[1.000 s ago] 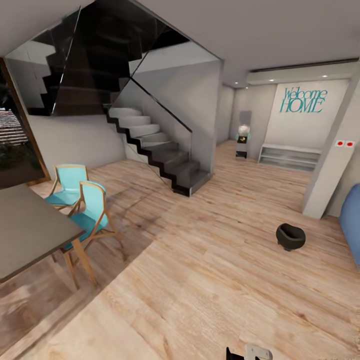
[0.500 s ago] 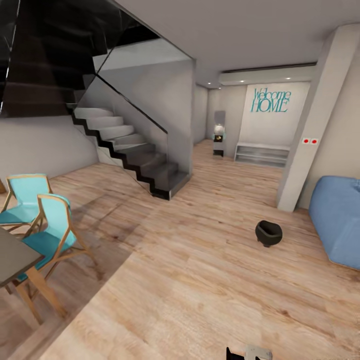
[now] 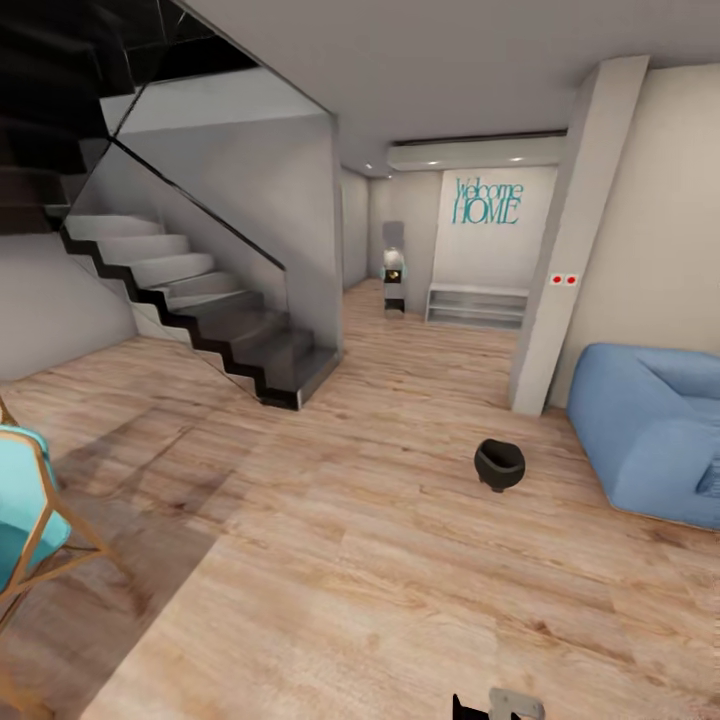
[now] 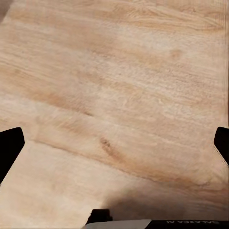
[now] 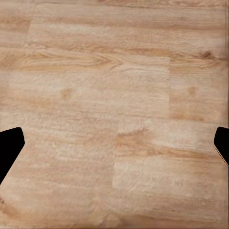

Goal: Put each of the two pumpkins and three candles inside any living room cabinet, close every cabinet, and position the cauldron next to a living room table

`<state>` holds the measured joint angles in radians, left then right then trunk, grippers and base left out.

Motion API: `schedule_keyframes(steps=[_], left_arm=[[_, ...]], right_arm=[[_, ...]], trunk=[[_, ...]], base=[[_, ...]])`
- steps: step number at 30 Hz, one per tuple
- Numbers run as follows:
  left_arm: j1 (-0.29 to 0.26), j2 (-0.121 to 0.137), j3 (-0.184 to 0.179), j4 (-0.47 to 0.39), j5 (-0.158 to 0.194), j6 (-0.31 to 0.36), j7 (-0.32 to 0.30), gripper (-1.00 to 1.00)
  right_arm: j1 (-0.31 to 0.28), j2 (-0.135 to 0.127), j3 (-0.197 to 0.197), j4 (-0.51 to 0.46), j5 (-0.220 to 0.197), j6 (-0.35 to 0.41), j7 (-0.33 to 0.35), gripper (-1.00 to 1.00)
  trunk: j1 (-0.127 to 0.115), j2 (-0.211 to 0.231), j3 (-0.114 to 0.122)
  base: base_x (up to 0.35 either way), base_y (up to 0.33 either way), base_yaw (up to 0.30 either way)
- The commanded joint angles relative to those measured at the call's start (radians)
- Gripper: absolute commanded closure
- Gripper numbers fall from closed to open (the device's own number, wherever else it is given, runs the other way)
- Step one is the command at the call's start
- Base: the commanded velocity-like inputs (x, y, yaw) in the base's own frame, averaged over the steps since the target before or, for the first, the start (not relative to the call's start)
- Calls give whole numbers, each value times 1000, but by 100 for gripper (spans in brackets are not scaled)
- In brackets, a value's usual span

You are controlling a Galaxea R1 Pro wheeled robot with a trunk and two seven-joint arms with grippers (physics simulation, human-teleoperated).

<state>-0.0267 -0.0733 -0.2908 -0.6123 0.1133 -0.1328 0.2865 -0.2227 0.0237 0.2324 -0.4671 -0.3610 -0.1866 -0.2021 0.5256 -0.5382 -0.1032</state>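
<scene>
1. Both grippers, left (image 4: 114, 143) & right (image 5: 114, 143), spread wide, holding nothing, over light wood plank floor (image 3: 400, 560).
2. Small round black cauldron (image 3: 499, 464) sits on floor, near blue sofa (image 3: 650, 430), apart.

The blue sofa (image 3: 655, 440) and turquoise chair (image 3: 25, 510) are cut off by picture edges.

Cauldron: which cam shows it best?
Head view. The cauldron sits whole and unobstructed on the plank floor, beside the blue sofa. Both wrist views look down at bare floor planks.
</scene>
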Motion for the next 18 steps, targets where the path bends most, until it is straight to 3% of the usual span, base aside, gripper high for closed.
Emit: schedule_keyframes(steps=[1, 8, 18], left_arm=[[-1, 1, -7, 0, 10, -4, 8, -100], [-1, 0, -7, 2, 10, -2, 8, -100], [-1, 0, -7, 3, 10, -1, 8, -100]], right_arm=[[-1, -1, 8, 1, -8, -5, -6, -100], [-1, -1, 8, 1, 0, -5, -6, -100], [-1, -1, 8, 1, 0, -5, -6, -100]], trunk=[[1, -2, -2], [1, -2, -2], [1, -2, -2]], base=[[310, 0, -244], [310, 0, -181], [310, 0, -91]])
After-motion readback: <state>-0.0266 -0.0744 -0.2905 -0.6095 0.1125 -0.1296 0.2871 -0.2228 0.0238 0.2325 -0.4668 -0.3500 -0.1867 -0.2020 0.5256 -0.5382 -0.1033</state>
